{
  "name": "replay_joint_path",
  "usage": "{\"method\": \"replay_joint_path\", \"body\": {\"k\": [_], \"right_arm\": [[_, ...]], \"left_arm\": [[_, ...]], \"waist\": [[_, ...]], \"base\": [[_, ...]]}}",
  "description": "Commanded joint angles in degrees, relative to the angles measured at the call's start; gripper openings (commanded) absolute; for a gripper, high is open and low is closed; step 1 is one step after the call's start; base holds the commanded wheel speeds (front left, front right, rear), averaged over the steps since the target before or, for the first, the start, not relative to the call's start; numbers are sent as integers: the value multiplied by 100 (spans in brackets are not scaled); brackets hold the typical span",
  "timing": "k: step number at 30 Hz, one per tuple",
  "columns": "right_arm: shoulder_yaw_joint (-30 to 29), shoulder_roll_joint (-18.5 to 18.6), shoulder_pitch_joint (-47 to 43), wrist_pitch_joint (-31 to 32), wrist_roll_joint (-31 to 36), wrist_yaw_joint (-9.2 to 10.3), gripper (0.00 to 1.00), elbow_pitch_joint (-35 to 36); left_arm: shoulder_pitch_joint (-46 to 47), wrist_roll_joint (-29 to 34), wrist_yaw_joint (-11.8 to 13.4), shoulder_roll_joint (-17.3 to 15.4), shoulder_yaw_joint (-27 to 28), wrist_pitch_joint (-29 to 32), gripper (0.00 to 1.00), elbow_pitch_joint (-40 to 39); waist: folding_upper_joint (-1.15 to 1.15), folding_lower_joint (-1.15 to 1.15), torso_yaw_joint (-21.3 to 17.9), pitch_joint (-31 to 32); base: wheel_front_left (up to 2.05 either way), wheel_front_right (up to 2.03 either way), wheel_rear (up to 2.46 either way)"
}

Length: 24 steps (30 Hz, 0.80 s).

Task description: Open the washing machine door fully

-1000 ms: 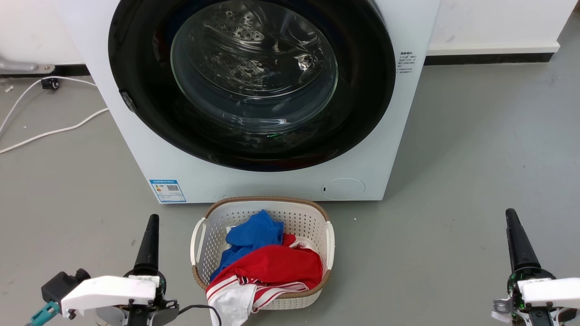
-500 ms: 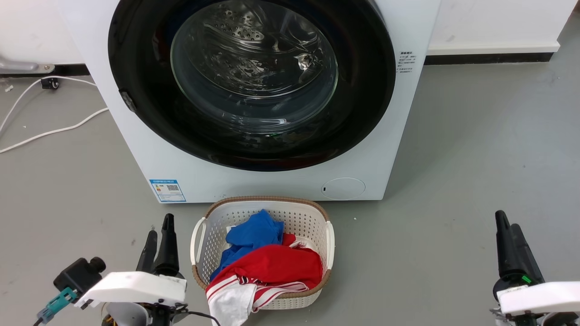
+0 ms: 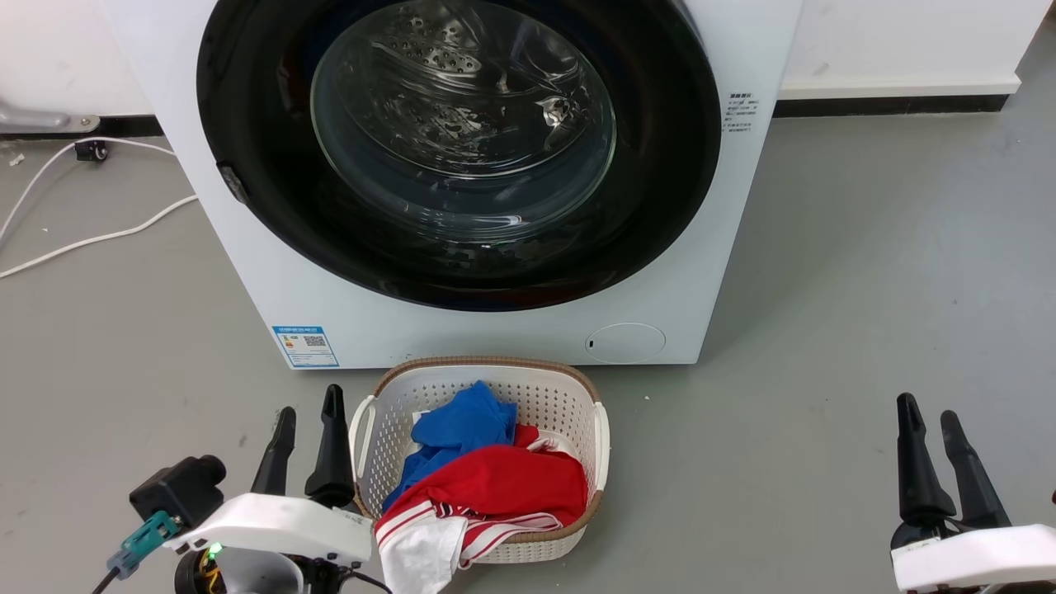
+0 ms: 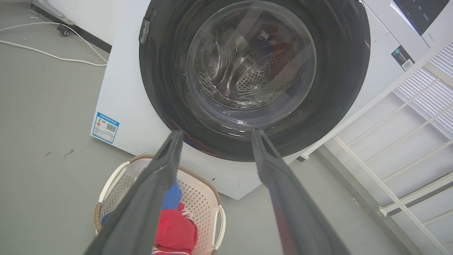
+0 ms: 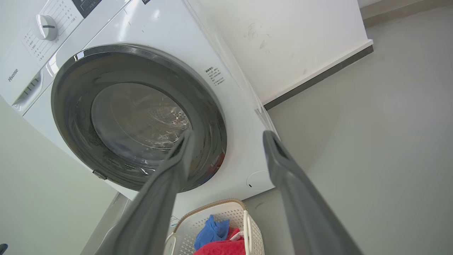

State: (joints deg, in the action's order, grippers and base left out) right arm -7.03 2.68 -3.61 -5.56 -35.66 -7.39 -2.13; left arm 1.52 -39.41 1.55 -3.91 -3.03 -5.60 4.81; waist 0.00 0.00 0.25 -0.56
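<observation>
We read the Hisense lettering [image 5: 13, 75] on the control panel of the washing machine [image 3: 330, 313], beside a white dial [image 5: 46, 27] whose surrounding print is too small to make out. Just ahead of the left end effector [image 3: 309, 402] a blue label sticker [image 3: 305, 346] carries a QR code, and its text is illegible. Ahead of the right end effector [image 3: 927, 406] and towards the left one, a small printed label [image 3: 740, 113] sits beside the door, also unreadable.

The washing machine door [image 3: 462, 140] lies shut against the machine, ahead of both end effectors and well apart from them. Its top is cut off in the head view. A small grey piece [image 3: 233, 184] on its rim is hard to identify.

Both end effectors have their fingers parted and hold nothing. The laundry basket [image 3: 561, 396], with blue cloth [image 3: 462, 425] and red cloth [image 3: 503, 487], sits between them, just beside the left one.
</observation>
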Motion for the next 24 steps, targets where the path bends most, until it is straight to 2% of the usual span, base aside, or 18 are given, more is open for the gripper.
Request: {"method": "replay_joint_path", "body": {"k": [1,24], "right_arm": [[1,25,12,-51,162,-8,100,111],[5,28,-284,-427,1674,-11,100,516]], "left_arm": [[18,150,19,-51,-32,-48,100,-108],[-105,1597,254,-124,-394,-425,100,-334]], "waist": [[0,0,1,1],[0,0,51,-7]], "base": [[0,0,0],[0,0,0]]}}
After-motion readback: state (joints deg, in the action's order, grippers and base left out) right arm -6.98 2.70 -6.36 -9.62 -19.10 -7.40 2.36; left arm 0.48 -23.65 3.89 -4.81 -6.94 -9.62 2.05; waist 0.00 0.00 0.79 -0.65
